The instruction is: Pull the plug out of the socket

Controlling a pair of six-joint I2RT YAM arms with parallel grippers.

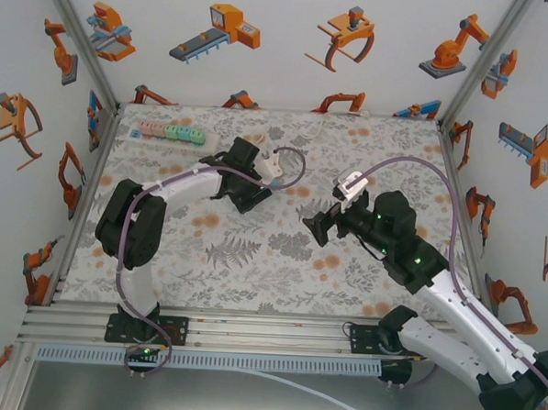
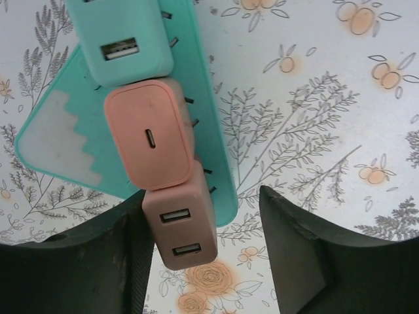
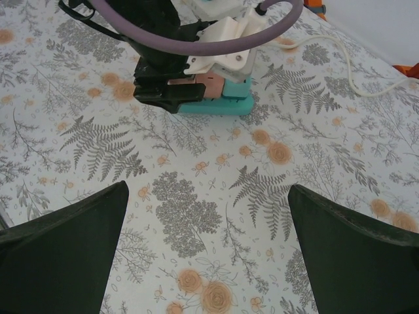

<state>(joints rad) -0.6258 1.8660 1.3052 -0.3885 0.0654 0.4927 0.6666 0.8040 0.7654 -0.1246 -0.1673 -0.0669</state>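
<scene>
**Supervisor:** Where was the plug at that point?

**Operator:** The dusty-pink plug (image 2: 180,226), the one with 2 USB ports, sat between the fingers of my left pincer (image 2: 206,212). It looked seated in the teal socket strip (image 2: 59,144) at its near end. It lay right up against 1 finger (image 2: 78,261), though I couldn't tell whether they were touching. There was a clear gap to the other finger (image 2: 301,248).

**Supervisor:** So you had hold of it?

**Operator:** No. The left pincer was spread apart and bracketing the plug, not clamped on it. Beyond its fingertips, 2 more adapters sat in a row on the same strip: a salmon plug (image 2: 150,140) just past the pink one, then a teal plug (image 2: 121,46) further out.

**Supervisor:** And your other arm?

**Operator:** My right pincer (image 3: 208,190) was wide open and holding nothing, over the patterned table (image 3: 78,137). The strip lay well ahead of it.

**Supervisor:** How far along did that put you?

**Operator:** By my reading, only the approach was done. All 3 adapters appeared fully pushed in, so nothing had been pulled. What was left was closing the left pincer on the pink plug and drawing it straight out. The strip looked light, and I judged it might lift with the plug unless something held it down.
</scene>
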